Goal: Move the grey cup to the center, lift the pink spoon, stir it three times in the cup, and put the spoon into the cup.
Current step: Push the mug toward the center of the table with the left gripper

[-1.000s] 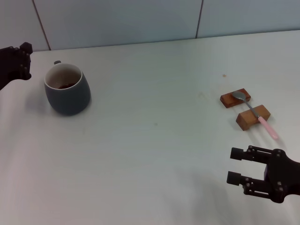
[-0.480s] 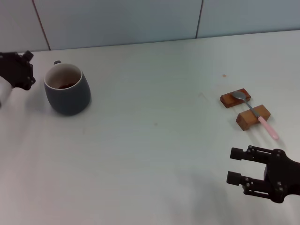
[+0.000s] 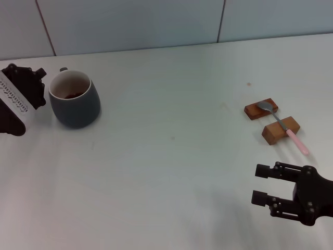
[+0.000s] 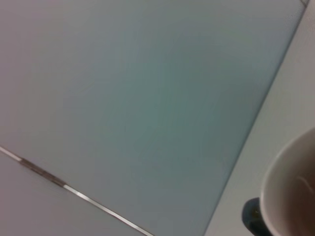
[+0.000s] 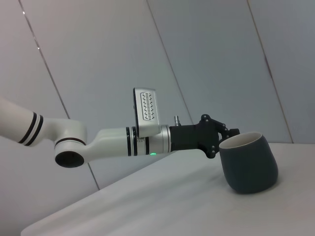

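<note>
left gripper (image 3: pixel 37 86): just beside the grey cup (image 3: pixel 76 100) at its handle side, fingers shut, holding nothing. right gripper (image 3: pixel 263 185): parked low, fingers apart, holding nothing. pink spoon (image 3: pixel 283 126): beyond the right gripper, across two wooden blocks (image 3: pixel 272 122).

One grey cup (image 3: pixel 76 100) at upper left, one pink spoon (image 3: pixel 283 126) and two wooden blocks (image 3: pixel 261 109) (image 3: pixel 281 130) at right; two grippers (image 3: pixel 36 86) (image 3: pixel 261 185), one on each side
</note>
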Motion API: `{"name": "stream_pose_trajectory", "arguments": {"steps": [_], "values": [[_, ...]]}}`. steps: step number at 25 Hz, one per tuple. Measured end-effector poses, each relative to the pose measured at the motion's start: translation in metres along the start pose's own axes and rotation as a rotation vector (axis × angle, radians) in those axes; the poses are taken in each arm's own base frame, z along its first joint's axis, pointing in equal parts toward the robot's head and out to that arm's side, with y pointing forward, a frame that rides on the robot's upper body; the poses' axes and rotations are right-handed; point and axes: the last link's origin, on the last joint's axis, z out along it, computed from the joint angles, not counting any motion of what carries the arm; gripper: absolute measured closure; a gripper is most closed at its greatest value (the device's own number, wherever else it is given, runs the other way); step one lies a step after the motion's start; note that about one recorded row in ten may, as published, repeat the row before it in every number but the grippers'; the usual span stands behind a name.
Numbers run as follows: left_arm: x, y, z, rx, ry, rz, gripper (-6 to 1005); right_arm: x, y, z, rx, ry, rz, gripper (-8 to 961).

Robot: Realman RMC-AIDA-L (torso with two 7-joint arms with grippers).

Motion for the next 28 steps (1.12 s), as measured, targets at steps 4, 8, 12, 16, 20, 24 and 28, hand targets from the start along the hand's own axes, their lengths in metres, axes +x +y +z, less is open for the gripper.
{"name": "stream_pose_trajectory", "arguments": {"steps": [4,8,12,16,20,24,28], "values": [[0.000,0.004,0.002,-0.036,-0.018,0.037,991,0.000,0.000,0.000,0.000,0.000,0.000,284],[0.002,0.008,0.003,-0.056,-0.010,0.046,991,0.000,-0.001,0.000,0.003,0.002,0.000,284],[0.007,0.014,0.005,-0.075,0.004,0.048,992,0.000,-0.001,0.000,0.005,0.004,-0.001,284],[0.014,0.022,0.007,-0.103,0.024,0.045,992,0.000,-0.002,-0.001,0.007,0.005,-0.002,285],[0.023,0.029,0.008,-0.122,0.064,0.032,993,-0.001,-0.002,0.000,0.006,0.006,-0.004,285],[0.032,0.036,0.010,-0.140,0.102,0.014,993,-0.001,-0.002,0.000,0.005,0.006,-0.005,285],[0.048,0.046,0.012,-0.170,0.153,-0.011,993,-0.002,-0.003,0.000,0.003,0.006,-0.006,285]]}}
